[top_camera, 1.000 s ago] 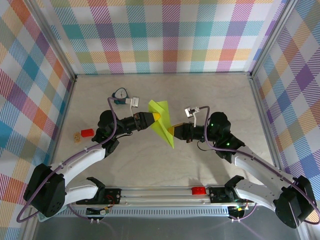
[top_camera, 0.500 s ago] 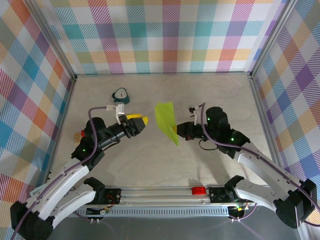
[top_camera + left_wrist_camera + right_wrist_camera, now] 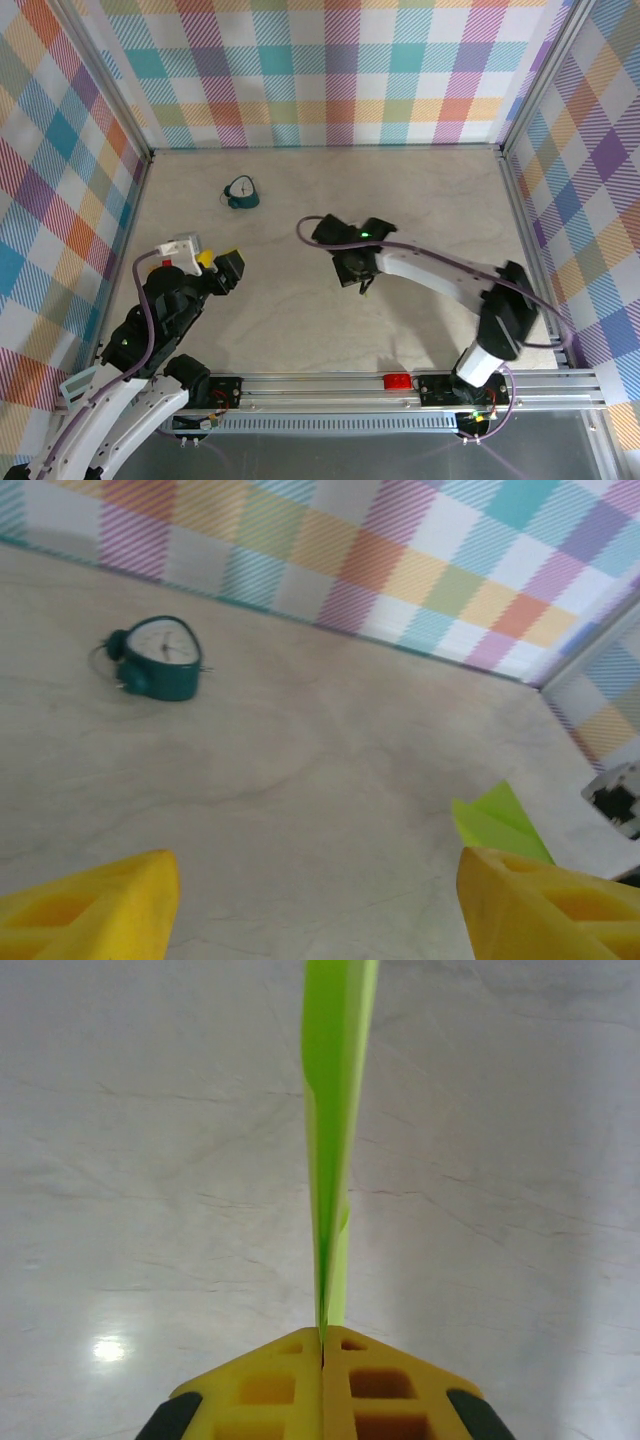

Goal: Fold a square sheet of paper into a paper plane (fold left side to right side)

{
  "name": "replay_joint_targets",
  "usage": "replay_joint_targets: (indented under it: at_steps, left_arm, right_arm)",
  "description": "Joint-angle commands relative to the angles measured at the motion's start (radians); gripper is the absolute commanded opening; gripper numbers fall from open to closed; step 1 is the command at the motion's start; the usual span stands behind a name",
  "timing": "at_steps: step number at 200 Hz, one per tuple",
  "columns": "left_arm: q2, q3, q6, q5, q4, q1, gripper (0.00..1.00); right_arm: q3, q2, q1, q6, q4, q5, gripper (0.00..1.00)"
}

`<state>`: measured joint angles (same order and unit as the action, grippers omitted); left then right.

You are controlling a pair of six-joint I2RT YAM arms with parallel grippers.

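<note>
Right gripper [image 3: 322, 1345]: I am clenching it on the plane [image 3: 335, 1080]. My two yellow fingers [image 3: 260, 1385] are pressing flat together at the bottom centre of the right wrist frame, and the paper is coming out of the seam between them.

Plane: it is showing edge-on as a thin lime-green strip, running from my fingertips straight up to the top edge of that frame. The pale table [image 3: 130, 1160] is lying behind it. I cannot tell whether the far end is touching the table.

Plane, left wrist view: a pointed green corner [image 3: 495, 820] is sticking up at the lower right of the frame, just above the yellow finger on that side.

Right arm: in the top view it is reaching from the lower right to the centre of the frame, with the gripper [image 3: 357, 272] pointing down at the table [image 3: 300, 330].

Left gripper [image 3: 318, 880]: I am keeping it released. The two yellow fingers [image 3: 90, 905] are standing wide apart in the bottom corners of the left wrist frame, with bare table between them. I am holding nothing here.

Left gripper, top view: it is sitting at the lower left of the frame [image 3: 222, 262], well apart from the right gripper.

Clock [image 3: 241, 192]: it is standing on the table at the upper left, small and teal, well apart from both grippers. In the left wrist view it is facing me at the upper left [image 3: 157, 658].
</note>
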<state>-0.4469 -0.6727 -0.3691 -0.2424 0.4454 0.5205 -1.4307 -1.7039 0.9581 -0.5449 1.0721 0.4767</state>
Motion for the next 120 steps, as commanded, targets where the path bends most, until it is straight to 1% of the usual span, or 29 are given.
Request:
replay_joint_targets:
  at_steps: [1,13,28,51,68,75,89,103,120]
  left_arm:
    - [0.016,-0.037,0.033,-0.095,0.068,-0.008,0.71]
    - [0.012,-0.042,0.035,-0.097,0.067,-0.008,0.71]
    - [0.002,-0.048,0.031,-0.091,0.064,-0.008,0.7]
    - [-0.014,-0.053,0.026,-0.071,0.047,-0.008,0.7]
    - [-0.027,-0.059,0.027,-0.057,0.038,-0.008,0.7]
    - [-0.035,-0.062,0.028,-0.049,0.035,-0.008,0.7]
    - [-0.052,-0.067,0.028,-0.018,0.024,-0.009,0.7]
    - [-0.076,-0.072,0.029,0.03,0.008,-0.01,0.7]
    - [-0.111,-0.077,0.027,0.093,-0.013,-0.01,0.7]
  right_arm:
    - [-0.09,-0.121,0.039,-0.033,0.23,0.175,0.05]
    - [-0.121,-0.188,0.056,-0.029,0.245,0.173,0.05]
    - [-0.139,-0.244,0.07,-0.007,0.227,0.14,0.07]
    - [-0.136,-0.285,0.072,0.02,0.163,0.027,0.09]
    - [-0.119,-0.288,0.071,0.034,0.102,-0.058,0.13]
    - [-0.11,-0.28,0.072,0.037,0.075,-0.088,0.15]
    - [-0.086,-0.246,0.071,0.043,0.013,-0.152,0.24]
    - [-0.066,-0.209,0.061,0.041,-0.032,-0.199,0.32]
    - [-0.04,-0.163,0.041,0.038,-0.068,-0.25,0.38]
